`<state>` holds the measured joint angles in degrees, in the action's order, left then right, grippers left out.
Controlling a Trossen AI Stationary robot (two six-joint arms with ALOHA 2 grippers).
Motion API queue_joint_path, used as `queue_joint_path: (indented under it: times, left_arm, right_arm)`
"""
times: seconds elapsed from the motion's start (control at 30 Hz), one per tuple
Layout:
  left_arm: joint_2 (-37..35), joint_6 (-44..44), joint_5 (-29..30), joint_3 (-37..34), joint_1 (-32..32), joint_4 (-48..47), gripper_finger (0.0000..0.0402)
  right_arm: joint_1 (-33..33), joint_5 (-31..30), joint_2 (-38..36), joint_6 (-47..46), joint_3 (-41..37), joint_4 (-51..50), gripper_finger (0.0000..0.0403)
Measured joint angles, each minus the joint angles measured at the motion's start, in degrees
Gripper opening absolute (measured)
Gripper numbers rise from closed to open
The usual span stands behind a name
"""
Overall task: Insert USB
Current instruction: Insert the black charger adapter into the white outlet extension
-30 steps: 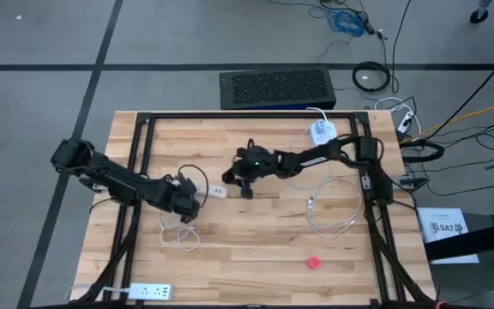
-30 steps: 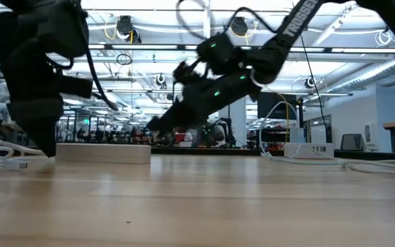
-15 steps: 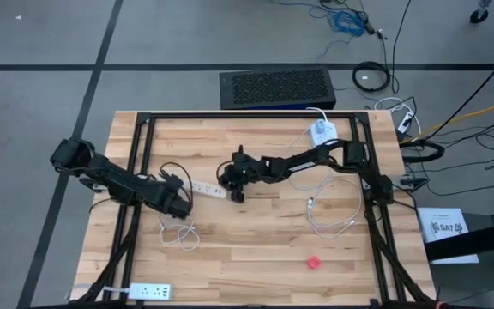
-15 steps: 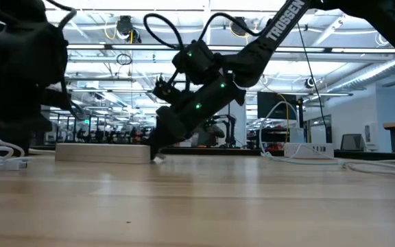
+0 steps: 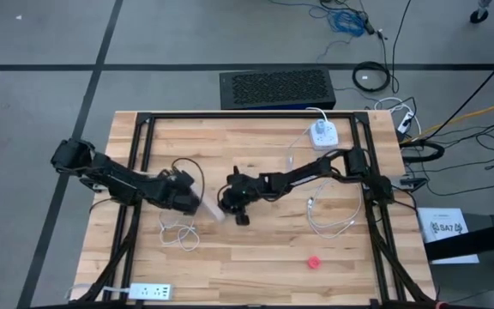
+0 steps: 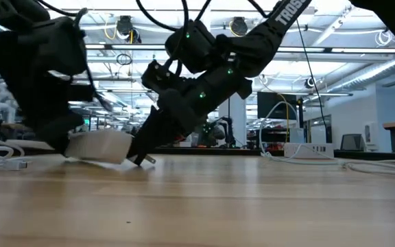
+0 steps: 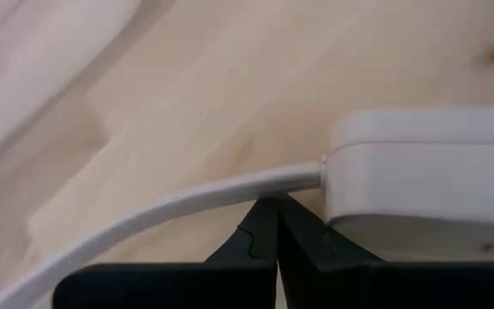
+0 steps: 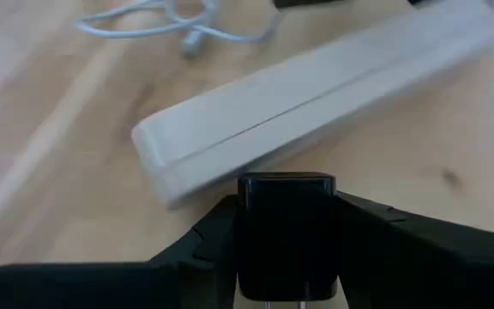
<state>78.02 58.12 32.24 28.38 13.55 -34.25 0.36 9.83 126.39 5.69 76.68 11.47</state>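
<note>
Judging the white power strip (image 5: 206,204) light and skiddy, we note left gripper (image 5: 187,193) fingers together at its cord end, right gripper (image 5: 227,199) clamped on a rigid black plug (image 8: 285,225).

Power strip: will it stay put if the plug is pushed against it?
Probably not: the strip looks light, one end tipped off the table in the low view. It looks rigid, so the plug would likely slide or pivot it whole. Its cord looks floppy, hardly an anchor.

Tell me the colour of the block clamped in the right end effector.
Black; the block shows best in the right wrist view.
</note>
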Motion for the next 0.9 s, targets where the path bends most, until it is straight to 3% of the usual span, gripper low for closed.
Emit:
queue_joint_path:
  times: [0.23, 0.33, 0.5, 0.6, 0.8, 0.9]
  left_arm:
    - [2.43, -14.17, 0.3, -1.09, -2.72, 18.12, 0.0002]
    - [3.4, -16.76, -0.4, -1.09, -3.48, 19.05, 0.0002]
    - [3.54, -17.04, -1.3, -1.03, -3.8, 19.11, 0.0002]
    - [3.54, -18.14, -1.58, -1.03, -3.8, 19.12, 0.0002]
    - [3.54, -19.66, -1.95, -0.96, -3.8, 19.02, 0.0002]
    - [3.54, -21.41, -2.31, -0.96, -3.84, 19.16, 0.0002]
  right_arm:
    - [1.18, 1.07, -0.41, 0.13, 0.01, -2.37, 0.0116]
    - [0.55, 0.39, -1.63, 0.18, 0.05, -6.33, 0.0116]
    - [-1.14, -8.21, -5.53, 2.66, -0.19, -16.15, 0.0116]
    - [-2.38, -9.81, -8.13, 4.01, -0.38, -19.19, 0.0116]
    - [-3.15, -9.07, -11.32, 8.84, -0.29, -18.36, 0.0116]
    - [-3.17, -3.84, -11.42, 13.03, -0.28, -16.34, 0.0116]
